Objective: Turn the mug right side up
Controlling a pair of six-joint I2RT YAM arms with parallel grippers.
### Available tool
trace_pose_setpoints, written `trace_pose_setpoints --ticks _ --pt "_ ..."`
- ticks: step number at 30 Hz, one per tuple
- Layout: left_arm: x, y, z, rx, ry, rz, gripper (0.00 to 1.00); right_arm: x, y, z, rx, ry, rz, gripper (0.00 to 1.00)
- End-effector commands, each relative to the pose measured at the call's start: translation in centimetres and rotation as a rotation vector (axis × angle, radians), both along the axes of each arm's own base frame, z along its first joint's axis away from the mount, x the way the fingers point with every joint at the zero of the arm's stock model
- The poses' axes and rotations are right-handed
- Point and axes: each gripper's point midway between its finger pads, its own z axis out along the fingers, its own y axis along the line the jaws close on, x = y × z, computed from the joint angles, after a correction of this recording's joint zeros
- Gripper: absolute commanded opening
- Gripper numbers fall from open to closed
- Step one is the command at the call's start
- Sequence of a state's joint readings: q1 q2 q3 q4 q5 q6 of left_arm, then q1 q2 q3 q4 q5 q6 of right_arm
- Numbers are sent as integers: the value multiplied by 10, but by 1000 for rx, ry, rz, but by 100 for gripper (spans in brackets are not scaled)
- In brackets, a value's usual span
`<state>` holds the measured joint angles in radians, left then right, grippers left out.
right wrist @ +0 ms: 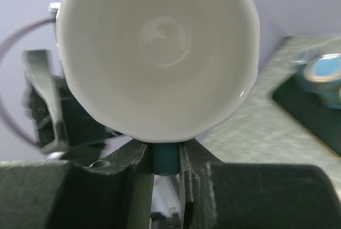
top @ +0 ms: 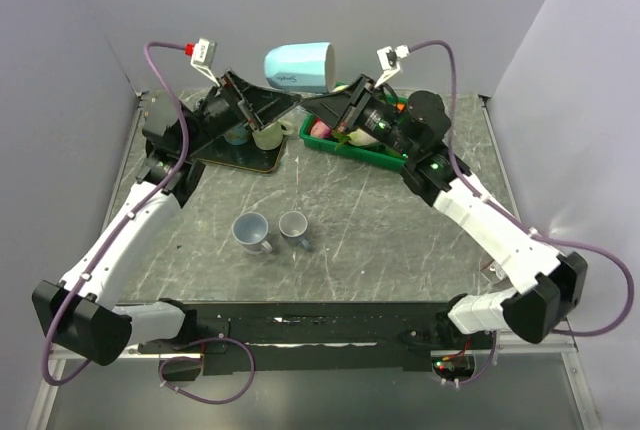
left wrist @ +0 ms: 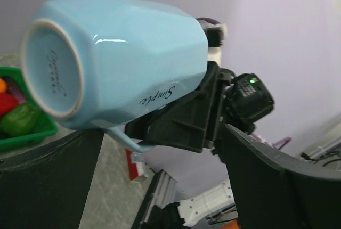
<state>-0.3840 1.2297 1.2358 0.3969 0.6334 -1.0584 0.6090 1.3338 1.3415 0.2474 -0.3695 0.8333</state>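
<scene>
Arms raised, right jaws pinching mug point(top: 298, 66) (left jaws spread).

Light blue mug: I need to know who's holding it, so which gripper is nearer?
Right. The right gripper is shut on the light blue mug by its handle; the left gripper is open, facing its base without gripping it.

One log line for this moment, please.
mug: in the air, on its side | right gripper: shut on mug | left gripper: open
</scene>
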Motion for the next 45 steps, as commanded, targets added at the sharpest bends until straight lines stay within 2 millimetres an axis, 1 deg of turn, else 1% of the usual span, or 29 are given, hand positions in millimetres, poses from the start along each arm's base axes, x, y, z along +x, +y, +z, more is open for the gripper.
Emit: trace_pose_setpoints --ticks 1,2,3,4,5,7,8,9,10,11,12,13,14,15,16,17,18,20,21,22,24,25,27,29,31,32,35,43,45 --pt "22 7 -12 151 17 134 96 -8 -58 65 -5 -206 -265 0" --pt "26 9 -14 170 29 158 96 -9 -65 60 -37 -189 -294 0" --pt "32 11 -20 199 35 189 96 -5 -74 60 -58 -200 -354 0" --pt "41 16 -35 233 93 234 96 -5 -79 58 -77 -200 -374 0" --pt "46 19 -37 248 108 266 96 -7 -84 57 -93 -205 -394 0" --pt "62 32 -46 291 142 372 96 -4 -93 43 -170 -182 -433 0" --pt "66 37 -59 332 185 403 96 -6 -96 39 -191 -180 -440 0" --pt "72 40 -67 357 212 429 96 -6 -97 22 -257 -158 -435 0" --pt "76 45 -67 370 219 460 96 -3 -100 12 -290 -141 -455 0" --pt "80 51 -76 402 250 497 96 -4 -103 3 -322 -126 -458 0" --pt "85 53 -83 419 271 519 96 -3 -104 -14 -367 -104 -456 0" --pt "88 56 -82 424 277 538 96 -3 -107 -34 -422 -63 -459 0" --pt "91 60 -85 438 289 562 96 -4 -114 -43 -447 -43 -481 0" --pt "94 61 -92 455 312 570 96 -4 -116 -65 -491 -10 -480 0" --pt "95 62 -93 460 316 575 96 -6 -118 -79 -521 18 -479 0" --pt "97 64 -95 465 323 588 96 -9 -121 -87 -533 31 -477 0" --pt "99 64 -99 470 333 590 96 -11 -122 -106 -562 62 -468 0" --pt "102 64 -103 478 343 593 96 -18 -120 -124 -585 104 -441 0" --pt "103 63 -106 481 349 590 96 -20 -118 -139 -611 124 -427 0" --pt "104 65 -107 483 352 594 96 -26 -111 -147 -626 126 -400 0" --pt "107 65 -111 488 365 597 96 -30 -106 -166 -680 139 -392 0" --pt "107 65 -111 491 371 600 96 -42 -93 -172 -711 117 -353 0" --pt "109 66 -114 495 387 605 96 -48 -91 -182 -787 82 -384 0" --pt "110 67 -117 499 397 607 96 -57 -80 -194 -827 82 -359 0" --pt "109 67 -120 501 405 608 96 -59 -79 -215 -874 122 -360 0" --pt "108 67 -121 502 409 606 96 -62 -76 -221 -876 140 -357 0" --pt "107 70 -124 508 417 612 96 -65 -75 -251 -922 182 -348 0" --pt "103 74 -129 531 432 614 96 -69 -65 -297 -1015 230 -328 0" --pt "103 76 -132 541 437 621 96 -68 -68 -301 -1042 263 -362 0"
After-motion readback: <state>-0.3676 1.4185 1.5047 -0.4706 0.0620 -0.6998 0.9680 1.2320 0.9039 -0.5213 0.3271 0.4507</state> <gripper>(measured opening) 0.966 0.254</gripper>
